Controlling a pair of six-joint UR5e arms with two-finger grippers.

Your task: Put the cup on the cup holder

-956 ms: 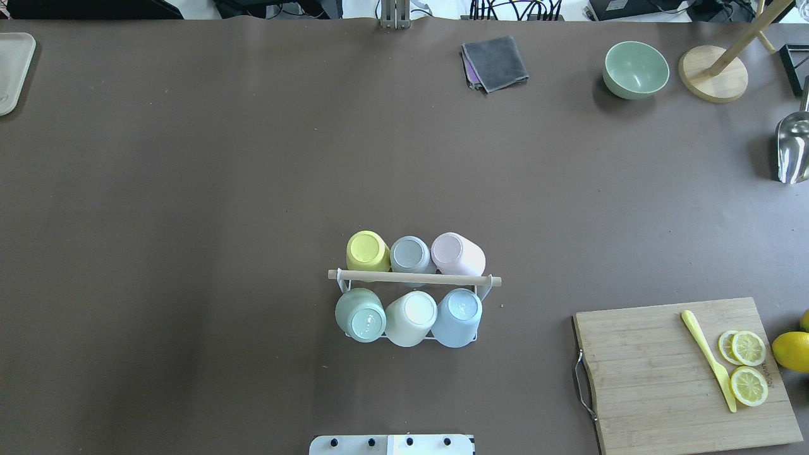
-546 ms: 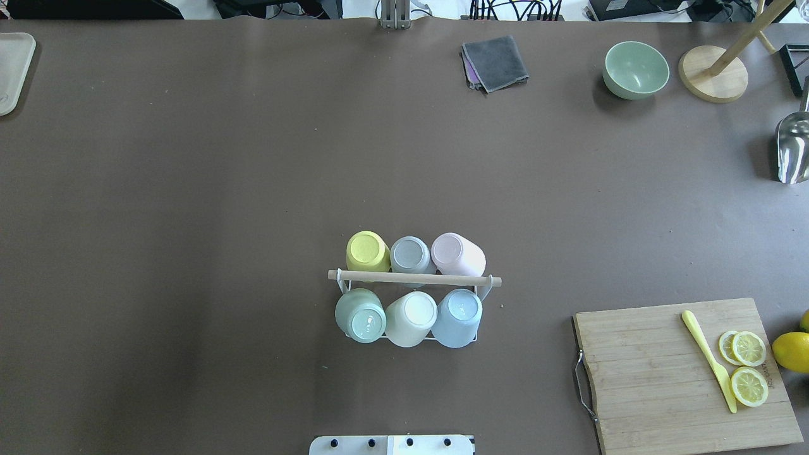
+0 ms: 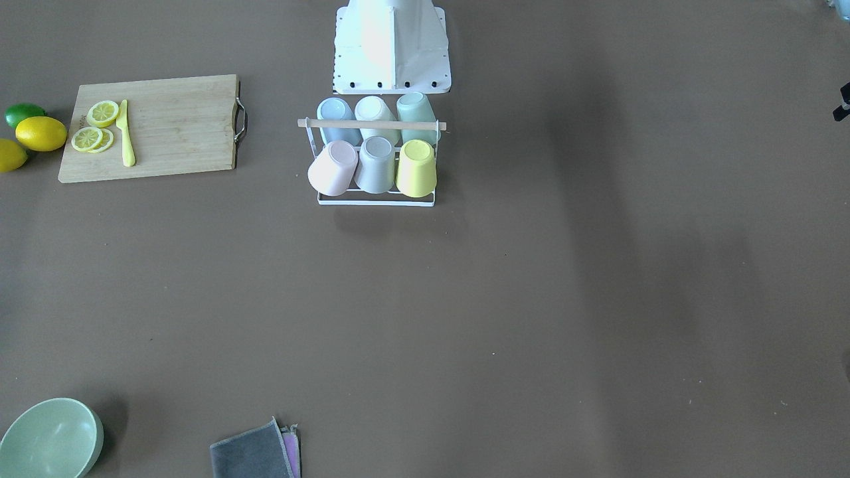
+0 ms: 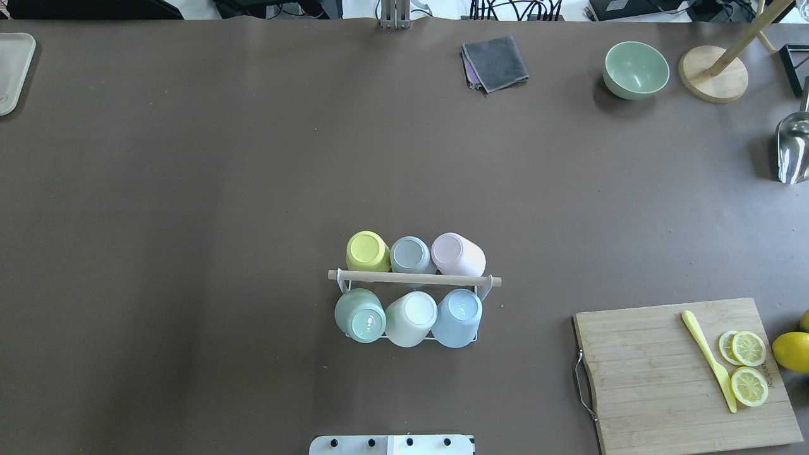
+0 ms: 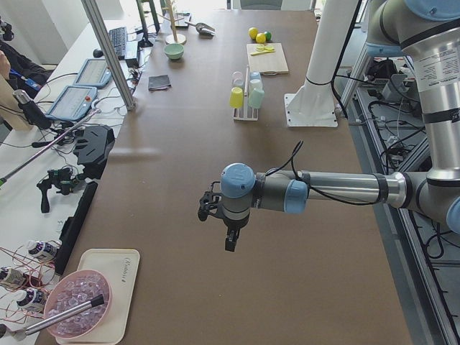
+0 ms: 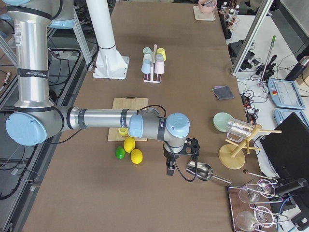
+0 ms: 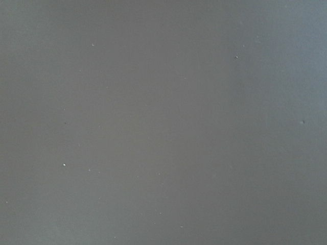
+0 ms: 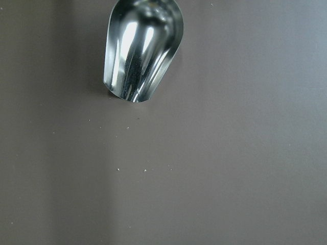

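The cup holder point(image 4: 414, 279), a white wire rack with a wooden rod across its top, stands near the robot's base. It also shows in the front-facing view point(image 3: 372, 124). Six cups sit upside down on it. The yellow cup point(image 4: 367, 250), grey cup point(image 4: 411, 254) and pink cup point(image 4: 456, 251) are in the far row. The green cup point(image 4: 360, 315), cream cup point(image 4: 411, 317) and blue cup point(image 4: 457, 316) are in the near row. My left gripper point(image 5: 219, 224) hovers over bare table far to the left. My right gripper point(image 6: 181, 157) hovers beside a metal scoop point(image 8: 142, 48). The right one is open, but I cannot tell whether the left one is open or shut.
A wooden cutting board point(image 4: 657, 379) with lemon slices point(image 4: 748, 366) and a yellow knife point(image 4: 708, 360) lies at the near right. A green bowl point(image 4: 635, 69), a grey cloth point(image 4: 496, 62), a wooden stand point(image 4: 713, 72) and the scoop point(image 4: 793, 148) are at the far right. A tray point(image 4: 12, 69) is at the far left.
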